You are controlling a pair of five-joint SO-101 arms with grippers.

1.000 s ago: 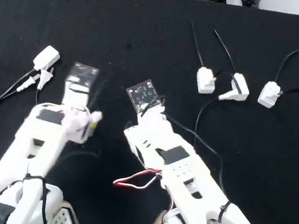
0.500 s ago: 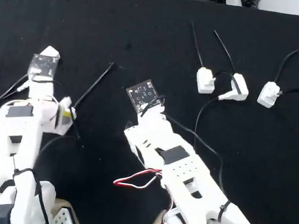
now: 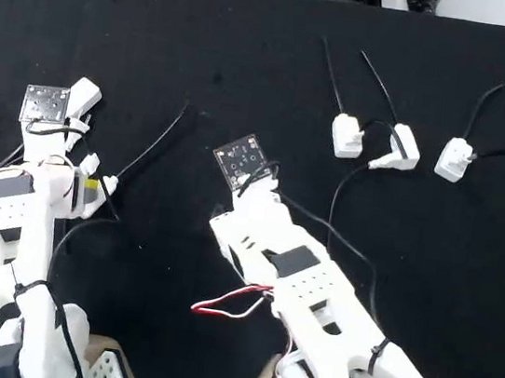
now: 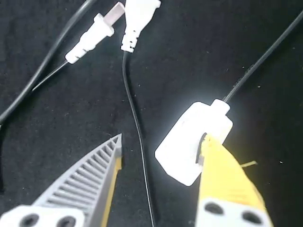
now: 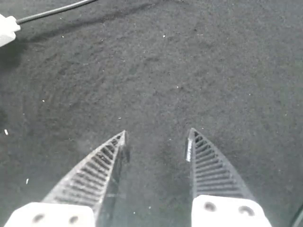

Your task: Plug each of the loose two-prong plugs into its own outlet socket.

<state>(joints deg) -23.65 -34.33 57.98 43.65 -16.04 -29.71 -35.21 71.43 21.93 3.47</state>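
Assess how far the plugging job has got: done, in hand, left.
Done, seemingly: the middle socket and far-right socket are plugged. In hand: the open left gripper hangs over a socket block, its yellow finger touching it. Left: a loose plug lies unplugged nearby.

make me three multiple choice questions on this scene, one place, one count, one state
1. The left gripper hangs over: A a lone white socket; B a red cup; C a metal tray.
2. The row of white sockets in the high view counts: A two; B three; C five.
3. The right gripper is: A open and empty; B shut on a plug; C shut on a cord.
1 A, it lies beside the yellow finger; 2 B, three stand side by side; 3 A, black cloth shows between its fingers.
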